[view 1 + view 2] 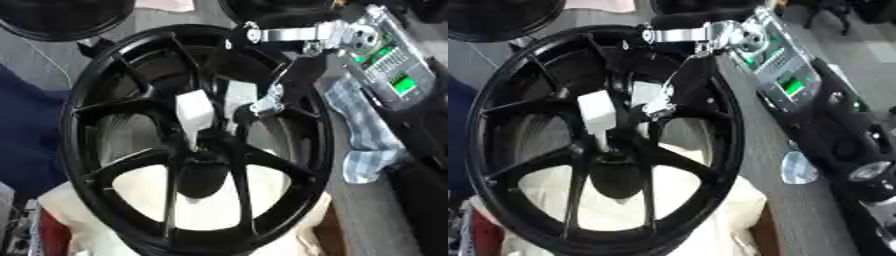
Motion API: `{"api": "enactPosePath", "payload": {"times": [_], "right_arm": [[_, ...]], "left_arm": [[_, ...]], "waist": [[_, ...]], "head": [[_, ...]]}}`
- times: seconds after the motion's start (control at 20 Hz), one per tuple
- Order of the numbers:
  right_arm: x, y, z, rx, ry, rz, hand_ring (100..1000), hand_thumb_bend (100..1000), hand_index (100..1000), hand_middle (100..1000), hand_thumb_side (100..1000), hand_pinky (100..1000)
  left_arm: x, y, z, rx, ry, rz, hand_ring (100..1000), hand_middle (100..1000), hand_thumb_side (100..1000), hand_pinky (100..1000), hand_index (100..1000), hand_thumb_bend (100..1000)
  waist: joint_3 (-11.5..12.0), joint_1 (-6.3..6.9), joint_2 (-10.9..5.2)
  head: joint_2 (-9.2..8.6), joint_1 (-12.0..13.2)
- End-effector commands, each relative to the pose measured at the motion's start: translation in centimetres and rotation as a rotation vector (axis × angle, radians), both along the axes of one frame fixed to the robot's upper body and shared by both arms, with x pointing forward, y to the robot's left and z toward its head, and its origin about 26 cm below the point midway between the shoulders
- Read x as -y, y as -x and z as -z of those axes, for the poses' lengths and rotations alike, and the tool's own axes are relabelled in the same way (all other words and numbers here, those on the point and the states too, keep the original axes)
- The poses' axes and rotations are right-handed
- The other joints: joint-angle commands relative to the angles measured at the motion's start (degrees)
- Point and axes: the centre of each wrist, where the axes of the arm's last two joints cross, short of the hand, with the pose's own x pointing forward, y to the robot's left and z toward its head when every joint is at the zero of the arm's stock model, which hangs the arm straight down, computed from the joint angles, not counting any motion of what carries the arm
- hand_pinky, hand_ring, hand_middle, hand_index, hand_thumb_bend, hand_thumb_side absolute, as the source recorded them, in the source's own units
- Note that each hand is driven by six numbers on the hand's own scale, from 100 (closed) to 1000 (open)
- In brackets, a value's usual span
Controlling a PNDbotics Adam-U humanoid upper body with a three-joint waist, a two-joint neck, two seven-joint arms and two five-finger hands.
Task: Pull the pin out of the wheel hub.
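A black multi-spoke wheel (96, 95) lies tilted across the middle of the view. At its hub (203, 159) a white blocky piece with a thin stem (194, 114), which looks like the pin, stands out of the centre. My right arm (385, 60) comes in from the upper right, silver wrist over the rim. My right hand (241, 97) reaches down among the spokes, right beside the white piece. The hand is black against the black wheel, so I cannot make out whether it holds the piece. My left hand does not show.
A second black wheel (66, 17) lies at the top left and a dark round thing (271, 10) at the top. Blue fabric (26, 125) lies left, a checked cloth (363, 135) right, and pale padding (210, 215) under the wheel.
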Motion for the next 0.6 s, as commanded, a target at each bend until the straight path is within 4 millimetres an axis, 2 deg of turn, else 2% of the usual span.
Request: {"api": "enactPosePath", "payload": {"times": [0.05, 0.6], "right_arm": [[0.2, 0.1, -0.6, 0.045, 0.006, 0.004, 862, 512, 851, 759, 493, 901], [0.8, -1.3, 1.2, 0.061, 0.013, 0.07, 861, 502, 858, 755, 494, 897]], "left_arm": [[-0.2, 0.0, -0.4, 0.011, -0.016, -0.01, 575, 455, 939, 793, 677, 126], [0.0, -0.2, -0.2, 0.006, -0.015, -0.006, 573, 455, 943, 792, 676, 126]], "waist": [[-0.06, 0.34, -0.58], [0.05, 0.34, -0.18]], "head": [[0.32, -0.07], [0.32, -1.06]]}}
